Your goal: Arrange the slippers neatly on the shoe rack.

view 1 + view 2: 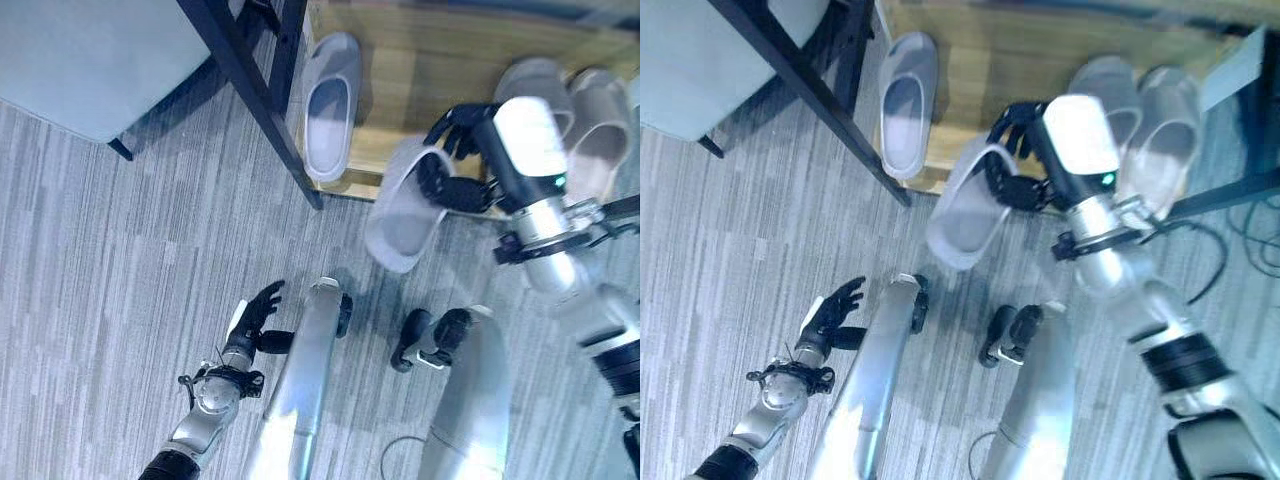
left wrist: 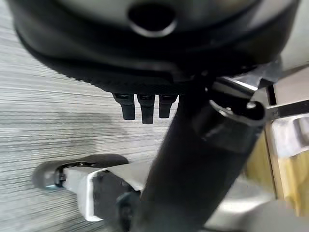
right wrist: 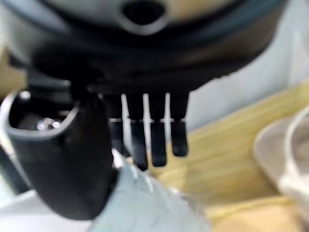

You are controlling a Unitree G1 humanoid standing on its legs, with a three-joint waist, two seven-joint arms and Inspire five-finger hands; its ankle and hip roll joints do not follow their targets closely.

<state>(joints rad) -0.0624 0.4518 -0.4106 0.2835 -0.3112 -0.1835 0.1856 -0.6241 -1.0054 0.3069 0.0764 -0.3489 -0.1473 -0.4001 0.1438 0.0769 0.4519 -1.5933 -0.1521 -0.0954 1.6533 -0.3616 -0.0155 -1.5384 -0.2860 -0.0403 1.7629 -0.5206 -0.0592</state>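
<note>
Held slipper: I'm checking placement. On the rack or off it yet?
Off. The right hand holds the slipper tilted over the rack's front edge.

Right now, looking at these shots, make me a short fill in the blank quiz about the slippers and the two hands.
1. The right hand is shut on a ____.
2. The shoe rack is made of ____.
3. On the rack's right side, past the right arm, ____ slippers lie side by side.
4. The left hand hangs over the ____, holding nothing.

Missing words: slipper; wood; two; floor
</note>
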